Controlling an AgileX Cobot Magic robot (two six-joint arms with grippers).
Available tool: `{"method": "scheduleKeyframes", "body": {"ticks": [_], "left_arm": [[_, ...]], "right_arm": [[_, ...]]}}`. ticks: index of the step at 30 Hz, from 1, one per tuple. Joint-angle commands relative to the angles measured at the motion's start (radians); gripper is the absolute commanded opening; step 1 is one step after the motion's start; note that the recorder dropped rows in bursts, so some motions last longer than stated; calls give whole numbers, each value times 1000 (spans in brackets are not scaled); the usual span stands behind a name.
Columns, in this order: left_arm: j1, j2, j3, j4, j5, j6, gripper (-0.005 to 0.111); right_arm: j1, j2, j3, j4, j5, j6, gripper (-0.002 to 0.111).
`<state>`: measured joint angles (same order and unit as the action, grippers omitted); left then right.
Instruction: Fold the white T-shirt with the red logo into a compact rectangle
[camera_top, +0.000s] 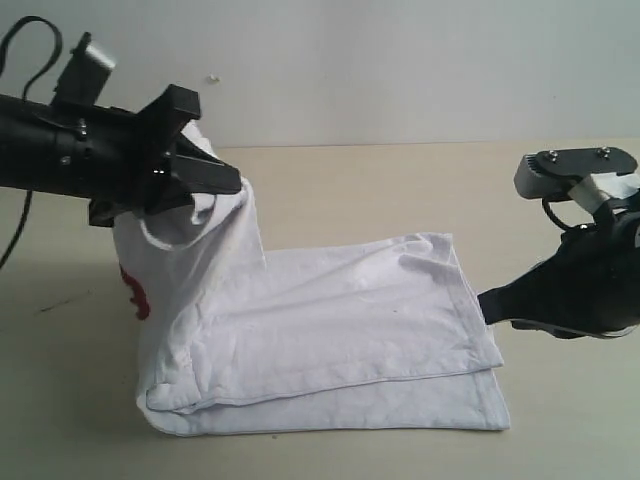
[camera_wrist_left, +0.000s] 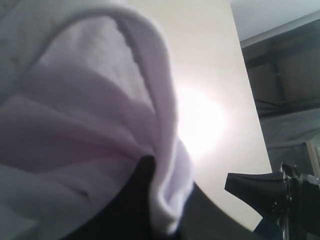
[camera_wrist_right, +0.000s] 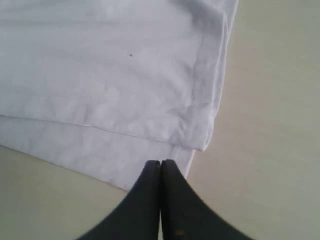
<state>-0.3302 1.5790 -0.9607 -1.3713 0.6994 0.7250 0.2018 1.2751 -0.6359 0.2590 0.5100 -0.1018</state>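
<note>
T-shirt (camera_top: 330, 330), white cotton, lies on beige table (camera_top: 400, 190); left end raised, clamped in my left gripper (camera_top: 215, 180), red logo (camera_top: 135, 292) below it. My right gripper (camera_top: 485, 300): closed, empty, at right hem.

T-shirt (camera_top: 330, 340): lies in layers on the surface (camera_top: 400, 190), mid-scene; the lower layer juts out in front of the upper one. Its left end is raised off the surface and hangs from the left tool (camera_top: 222, 180), which is clamped on it from above. Logo (camera_top: 135, 290): on the raised part, at its left edge. Right tool (camera_top: 487, 303): at the T-shirt's right edge, tips pressed together; contact unclear.
</note>
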Motion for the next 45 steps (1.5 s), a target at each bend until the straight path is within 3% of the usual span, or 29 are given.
{"method": "scheduleKeyframes", "body": {"ticks": [1,8,10,12,16,17,19,24,33,40,45], "left_arm": [[-122,77,-69,-59,-56,1,0],[-268,228,-166,-111,-87,0,0],[-310,270,-197,-111,-76,0,7],[-343,304,-226,-111,-58,30,24],[-358,337,-273,-109,-52,34,86],[-355,339,-281,-101,-50,34,95],[-342,339,-296,-74,-44,34,102],[-301,339,-310,1,18,34,102],[-280,339,-310,504,95,-100,102],[-279,366,-305,609,109,-105,102],[-279,430,-305,655,168,-105,102]], "right_arm": [[-5,-60,1,-11,-5,-1,0],[-5,-113,1,-16,1,-1,0],[-5,-115,1,-16,1,-1,0],[-5,-115,1,-16,1,-1,0],[-5,-115,1,-16,22,-1,0],[-5,-115,1,-16,22,-1,0],[-5,-115,1,-16,22,-1,0],[-5,-115,1,-27,22,-1,0],[-5,-68,1,-16,-30,-1,0],[-5,53,1,119,-89,-1,1],[-5,138,1,195,-107,-1,18]]}}
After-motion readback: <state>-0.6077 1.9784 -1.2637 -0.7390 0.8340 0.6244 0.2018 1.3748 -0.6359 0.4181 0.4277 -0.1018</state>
